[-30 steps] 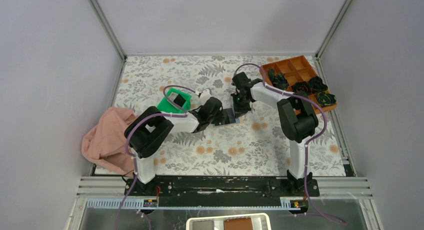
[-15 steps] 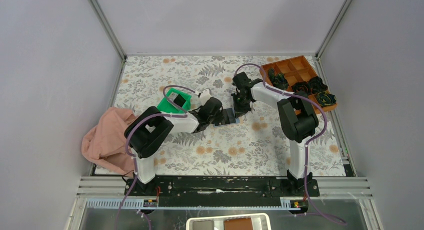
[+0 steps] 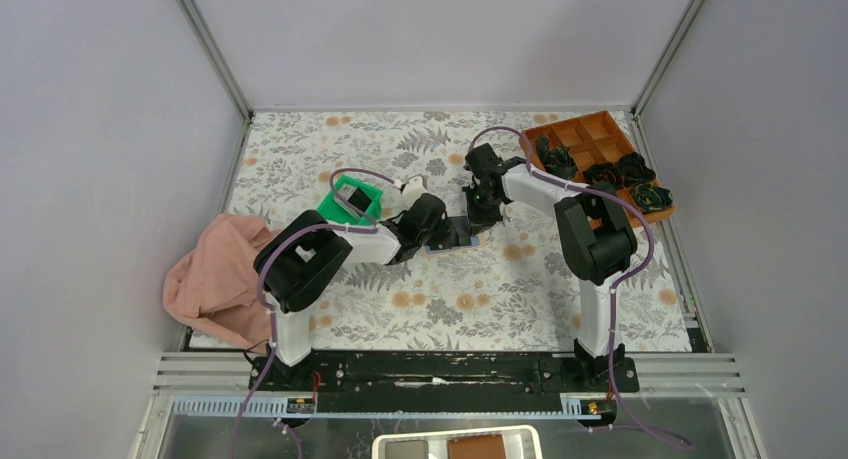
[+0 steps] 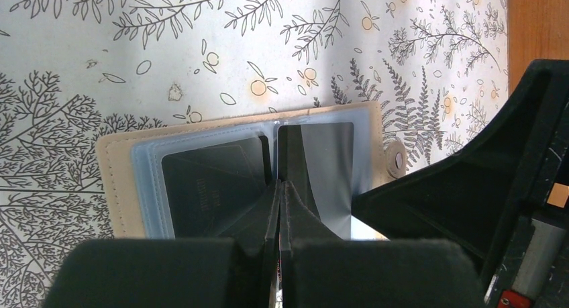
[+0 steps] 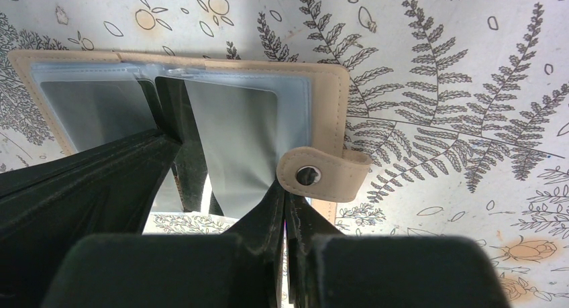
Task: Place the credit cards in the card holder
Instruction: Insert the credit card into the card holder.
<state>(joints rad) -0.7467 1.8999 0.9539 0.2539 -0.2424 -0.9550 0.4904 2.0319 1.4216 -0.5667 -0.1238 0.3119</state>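
Note:
The tan card holder point(image 4: 113, 180) lies open on the mat, blue-grey sleeves up, between my two grippers point(image 3: 456, 233). One dark credit card point(image 4: 208, 187) sits in its left sleeve. My left gripper point(image 4: 280, 184) is shut and empty, its tips against another dark credit card point(image 4: 287, 147) lying flat in the holder's right sleeve. My right gripper point(image 5: 285, 190) is shut on the edge of the card holder point(image 5: 329, 107), just under its snap tab point(image 5: 322, 175). In the top view the left gripper point(image 3: 438, 236) and right gripper point(image 3: 478, 212) meet over the holder.
A green tray point(image 3: 333, 211) with a dark card point(image 3: 352, 196) in it stands left of the holder. An orange-brown compartment box point(image 3: 590, 131) with dark rosette lumps is at the back right. A pink cloth point(image 3: 212, 277) lies at the left edge.
The left arm has shifted slightly to the right, toward the holder. The right arm and the holder have stayed put.

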